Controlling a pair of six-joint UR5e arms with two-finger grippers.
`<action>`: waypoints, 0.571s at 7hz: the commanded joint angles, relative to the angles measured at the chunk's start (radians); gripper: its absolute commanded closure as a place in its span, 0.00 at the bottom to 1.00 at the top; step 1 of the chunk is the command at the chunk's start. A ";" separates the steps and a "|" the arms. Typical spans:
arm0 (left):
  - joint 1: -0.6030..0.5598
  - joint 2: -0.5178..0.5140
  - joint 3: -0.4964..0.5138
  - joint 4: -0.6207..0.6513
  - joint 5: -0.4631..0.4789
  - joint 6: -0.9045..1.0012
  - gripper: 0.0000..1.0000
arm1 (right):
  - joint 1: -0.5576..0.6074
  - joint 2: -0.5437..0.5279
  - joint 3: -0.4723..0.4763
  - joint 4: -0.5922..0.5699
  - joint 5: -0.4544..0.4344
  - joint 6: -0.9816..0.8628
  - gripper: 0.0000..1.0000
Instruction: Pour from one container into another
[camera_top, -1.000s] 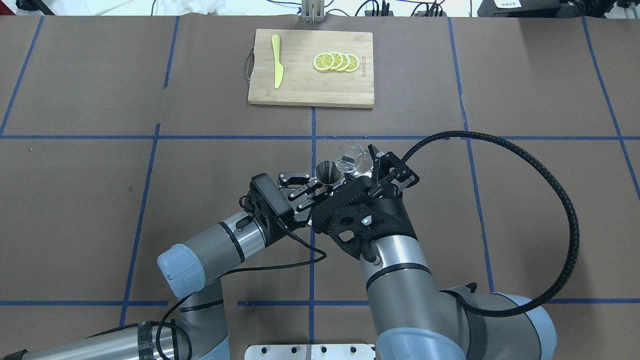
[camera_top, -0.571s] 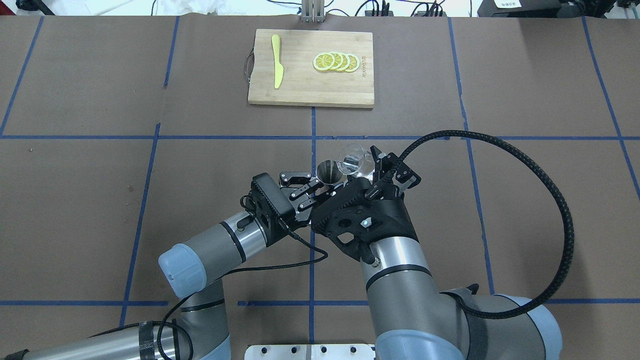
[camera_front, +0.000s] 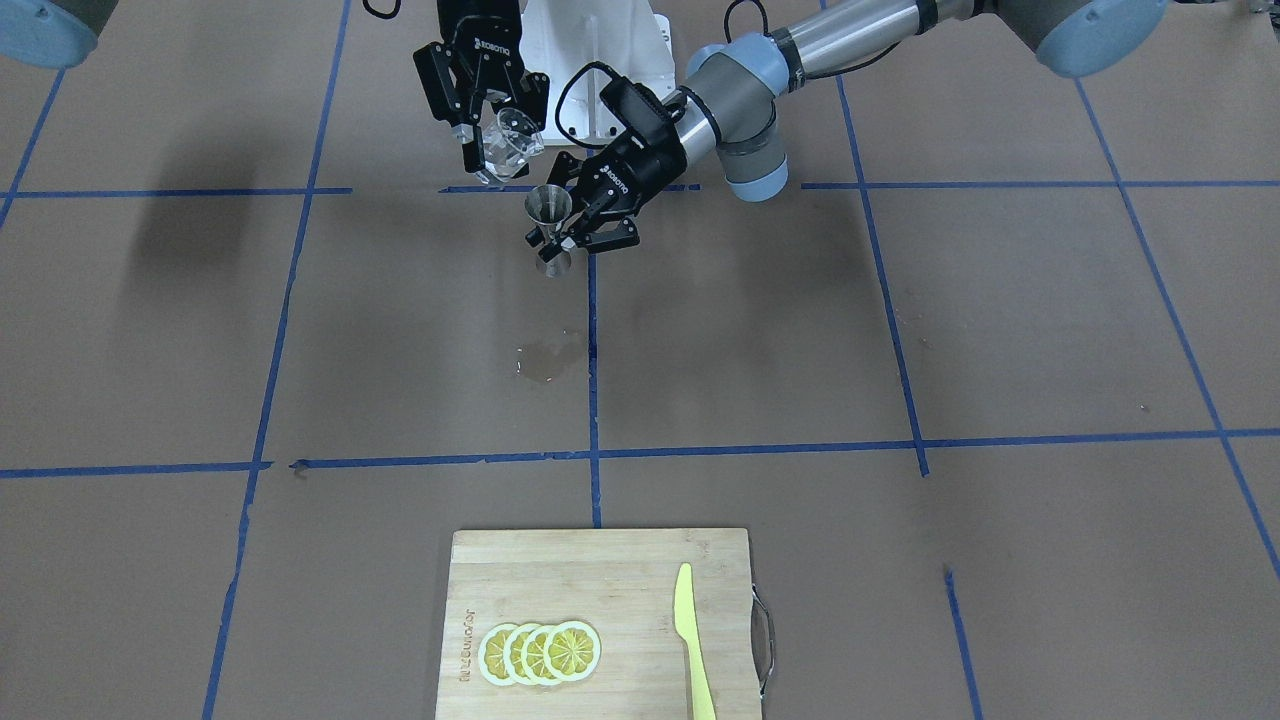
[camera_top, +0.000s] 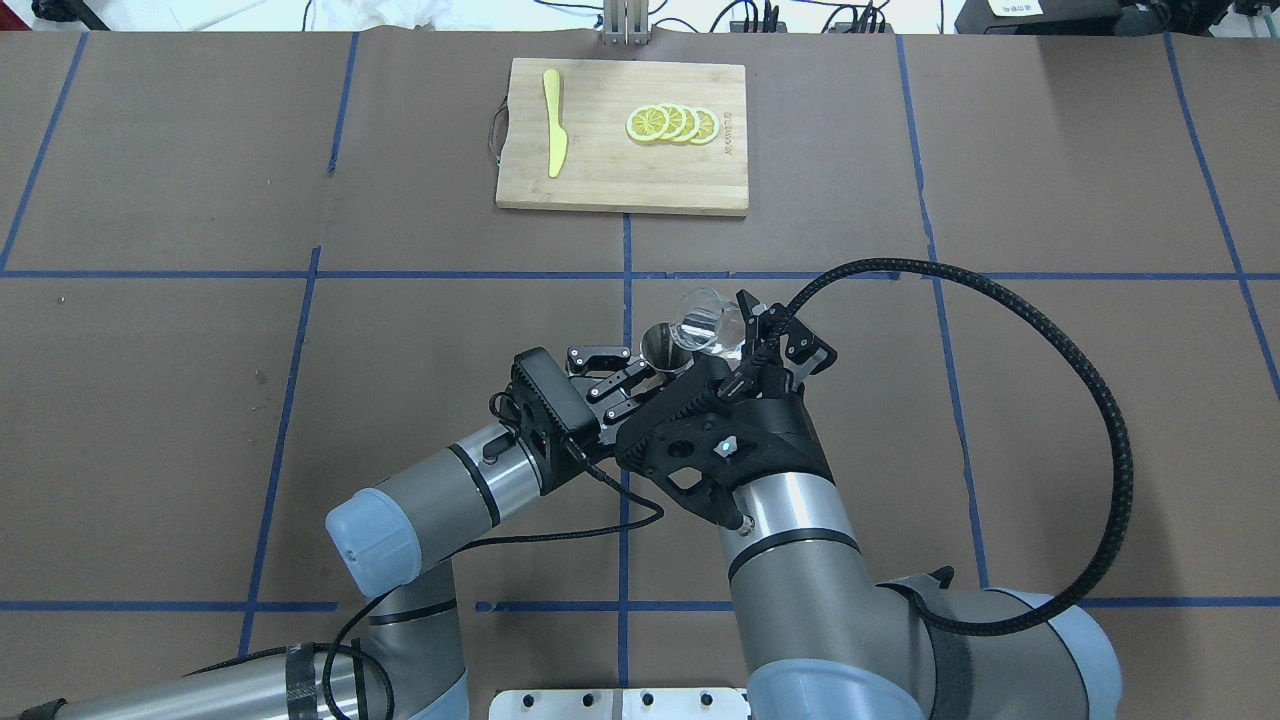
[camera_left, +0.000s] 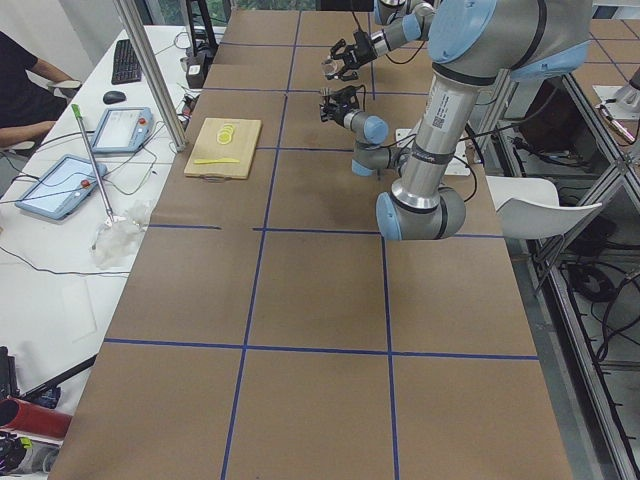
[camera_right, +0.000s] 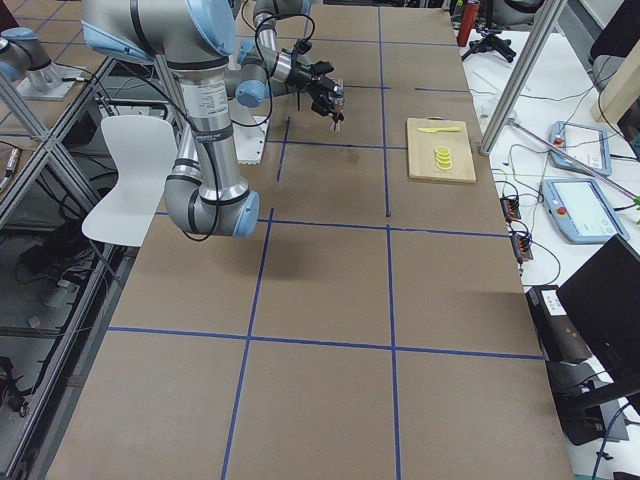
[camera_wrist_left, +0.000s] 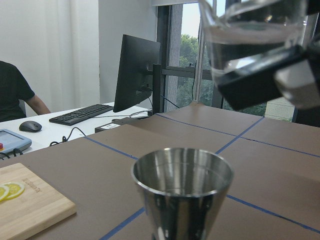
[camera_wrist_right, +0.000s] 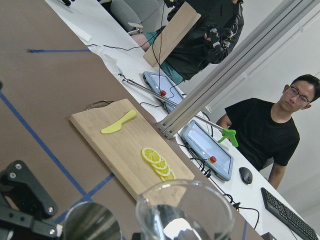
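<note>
The steel jigger (camera_top: 658, 345) stands upright, my left gripper (camera_top: 648, 372) shut on its narrow waist. In the front view the jigger (camera_front: 549, 228) is low over the brown table. My right gripper (camera_top: 733, 335) is shut on the clear glass cup (camera_top: 703, 318) and holds it tilted, just right of and above the jigger's rim. The left wrist view shows the jigger's open mouth (camera_wrist_left: 182, 175) below the cup (camera_wrist_left: 252, 40), which has clear liquid in it. No stream shows. The right wrist view has the cup rim (camera_wrist_right: 185, 210) beside the jigger (camera_wrist_right: 92, 222).
A wooden cutting board (camera_top: 600, 180) lies at the far middle with lemon slices (camera_top: 672, 124) and a yellow knife (camera_top: 553, 122). A wet patch (camera_front: 545, 362) marks the table in front of the jigger. People sit past the table's far side (camera_wrist_right: 272, 125).
Both arms have barely moved. The cup is still close to the jigger's rim. Both grips are unchanged.
</note>
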 joint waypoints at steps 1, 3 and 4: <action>0.002 -0.002 0.001 0.000 0.001 0.000 1.00 | 0.000 0.001 0.000 -0.002 0.000 -0.020 1.00; 0.002 -0.013 0.002 0.000 0.001 0.000 1.00 | 0.000 0.019 0.001 -0.058 0.000 -0.040 1.00; 0.002 -0.013 0.002 0.000 0.001 0.000 1.00 | 0.002 0.021 0.001 -0.070 0.000 -0.049 1.00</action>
